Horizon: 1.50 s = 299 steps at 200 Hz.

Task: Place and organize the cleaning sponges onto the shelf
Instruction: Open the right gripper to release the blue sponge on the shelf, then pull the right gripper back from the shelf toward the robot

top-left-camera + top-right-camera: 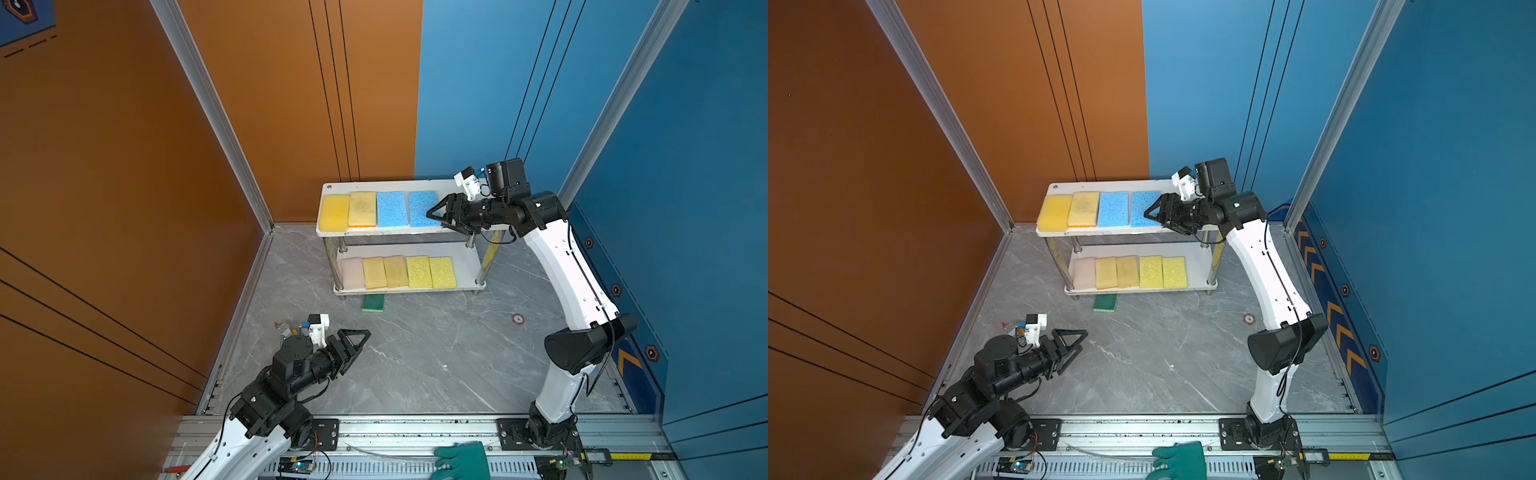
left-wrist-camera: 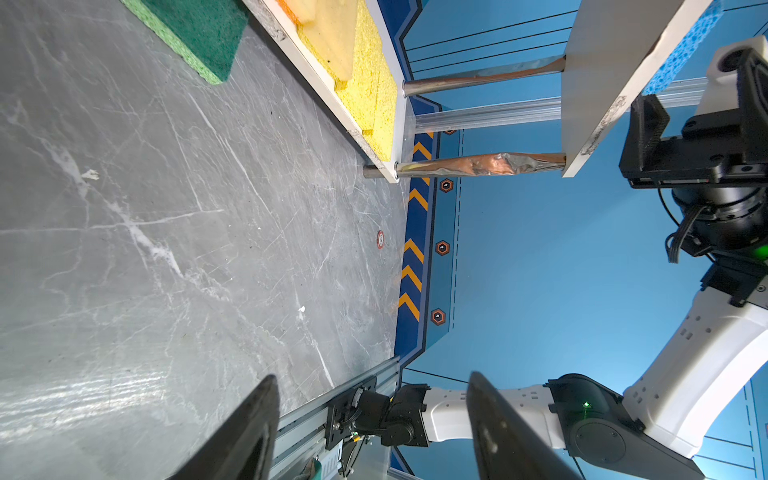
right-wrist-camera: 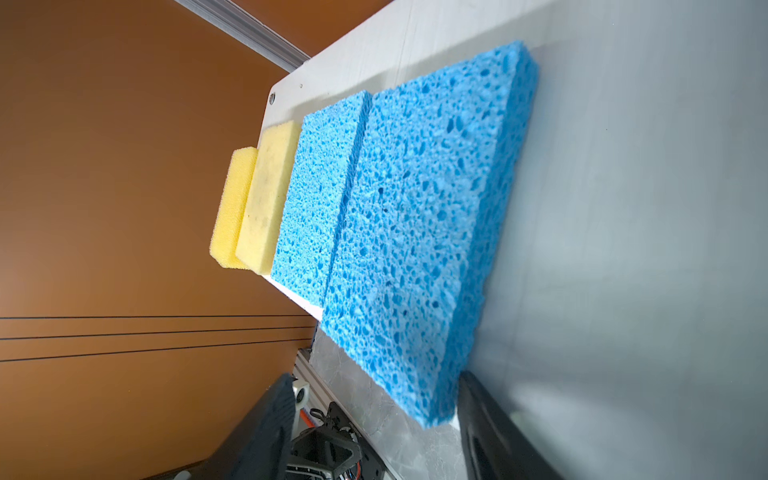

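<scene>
Glove (image 1: pixel 463 459), teal, lies on the rail (image 1: pixel 415 428) at the near edge. Not part of the job.

Left gripper (image 1: pixel 360 341) hangs low over the floor (image 1: pixel 415 353), jaws spread, nothing between them.

Green sponge (image 1: pixel 373 302) lies flat on the floor just at the front of the shelf (image 1: pixel 395 185). It is the one sponge not shelved.

Lower board: five in a row, pink-beige then four yellows, edge to edge. Bare room at its right end.

Top board: two yellows, then two blues.

Right gripper (image 1: pixel 434 214) sits at the right end of the top board, jaws spread either side of the near corner of the end blue sponge (image 3: pixel 415 228). That sponge lies flat on the board, not lifted. One finger (image 3: pixel 266 424) stands well clear of it. The other sits just beside its edge; contact cannot be told.

Judgement: this is the let-go.
- Draw the gripper straight back and level, so the close finger does not drag the corner. Porous foam is likely light and would skew easily.
- The front corner looks at or just over the board's edge, so a small push back may be due.
- Green sponge next; the left gripper is nearer.
</scene>
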### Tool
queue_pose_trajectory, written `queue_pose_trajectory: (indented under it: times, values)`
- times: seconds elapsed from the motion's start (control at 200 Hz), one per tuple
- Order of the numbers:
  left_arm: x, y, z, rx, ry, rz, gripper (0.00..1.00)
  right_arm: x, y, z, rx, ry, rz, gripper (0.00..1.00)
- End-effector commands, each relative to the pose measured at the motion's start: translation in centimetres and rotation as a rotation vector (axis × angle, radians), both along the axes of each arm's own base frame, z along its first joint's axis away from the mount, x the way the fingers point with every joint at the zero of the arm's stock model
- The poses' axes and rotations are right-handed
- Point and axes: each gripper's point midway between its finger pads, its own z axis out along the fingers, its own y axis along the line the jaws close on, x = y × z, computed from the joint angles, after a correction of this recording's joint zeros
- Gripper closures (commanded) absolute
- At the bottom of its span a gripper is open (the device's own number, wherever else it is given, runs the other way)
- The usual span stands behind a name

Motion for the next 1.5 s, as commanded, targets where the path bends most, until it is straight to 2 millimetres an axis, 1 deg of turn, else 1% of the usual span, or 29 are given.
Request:
queue_pose_trajectory:
  times: [0.0,0.28,0.345,0.586,0.601,0.626,0.636,0.641,0.646,0.651,0.661,0.841,0.921,0.966,1.026,1.091,1.111,1.131,1.196,1.261,1.371,1.492]
  values:
    - [0.0,0.7,-1.1,0.022,0.028,0.032,0.29,0.5,-0.3,-3.5,-0.11,0.061,-0.016,0.36]
    - [-0.3,1.1,-1.1,0.023,0.029,0.039,0.28,1.3,0.7,-3.8,-0.136,0.037,-0.011,0.35]
    - [-0.4,1.2,-1.2,0.022,0.031,0.043,0.28,1.4,0.4,-3.8,-0.151,0.03,-0.021,0.35]
    - [-0.5,1.6,-1.6,0.009,0.035,0.064,0.28,0.4,-1.3,-3.3,-0.254,-0.034,-0.034,0.34]
    - [-0.5,1.6,-1.6,0.008,0.035,0.066,0.28,0.3,-1.4,-3.3,-0.264,-0.042,-0.033,0.33]
    - [-0.5,1.6,-1.6,0.007,0.036,0.067,0.28,0.2,-1.5,-3.2,-0.279,-0.056,-0.029,0.25]
    - [-0.5,1.6,-1.6,0.008,0.036,0.066,0.28,0.1,-1.5,-3.1,-0.284,-0.063,-0.027,0.2]
    - [-0.5,1.6,-1.7,0.008,0.036,0.066,0.28,0.0,-1.4,-3.1,-0.287,-0.067,-0.025,0.11]
    - [-0.5,1.6,-1.6,0.008,0.036,0.067,0.28,0.0,-1.4,-3.1,-0.29,-0.07,-0.023,0.05]
    - [-0.5,1.6,-1.6,0.007,0.036,0.068,0.28,-0.1,-1.5,-3.0,-0.293,-0.074,-0.023,0.02]
    - [-0.4,1.6,-1.7,0.008,0.037,0.069,0.28,-0.1,-1.5,-3.0,-0.299,-0.079,-0.019,0.0]
    - [-0.4,1.6,-1.6,0.005,0.037,0.072,0.29,-1.9,-0.2,-2.2,-0.36,-0.181,0.066,0.0]
    - [-0.4,1.6,-1.4,0.005,0.031,0.071,0.29,-2.5,-0.1,-1.8,-0.377,-0.204,0.072,0.0]
    - [-0.3,1.7,-1.3,0.007,0.029,0.072,0.29,-2.9,0.1,-1.2,-0.377,-0.226,0.075,0.0]
    - [-0.3,1.7,-1.1,0.008,0.022,0.072,0.29,-3.7,0.2,0.4,-0.366,-0.27,0.07,0.0]
    - [-0.3,1.8,-1.0,0.018,0.019,0.072,0.29,-4.6,0.4,2.8,-0.334,-0.322,0.056,0.0]
    - [-0.3,1.8,-1.0,0.023,0.018,0.072,0.29,-5.1,0.3,3.8,-0.318,-0.34,0.048,0.0]
    - [-0.3,1.9,-1.0,0.03,0.018,0.071,0.29,-5.3,0.2,4.4,-0.309,-0.348,0.043,0.0]
    - [-0.4,1.9,-0.9,0.056,0.017,0.064,0.29,-6.5,-0.3,6.7,-0.258,-0.379,0.009,0.01]
    - [-0.4,1.9,-0.6,0.08,0.011,0.054,0.29,-7.8,-0.9,8.5,-0.212,-0.396,-0.021,0.0]
    - [-0.3,1.8,-0.3,0.103,0.006,0.043,0.29,-10.3,-2.2,10.5,-0.151,-0.402,-0.05,0.01]
    - [-0.2,1.6,0.2,0.114,-0.003,0.03,0.28,-12.7,-3.8,11.3,-0.105,-0.391,-0.078,0.0]
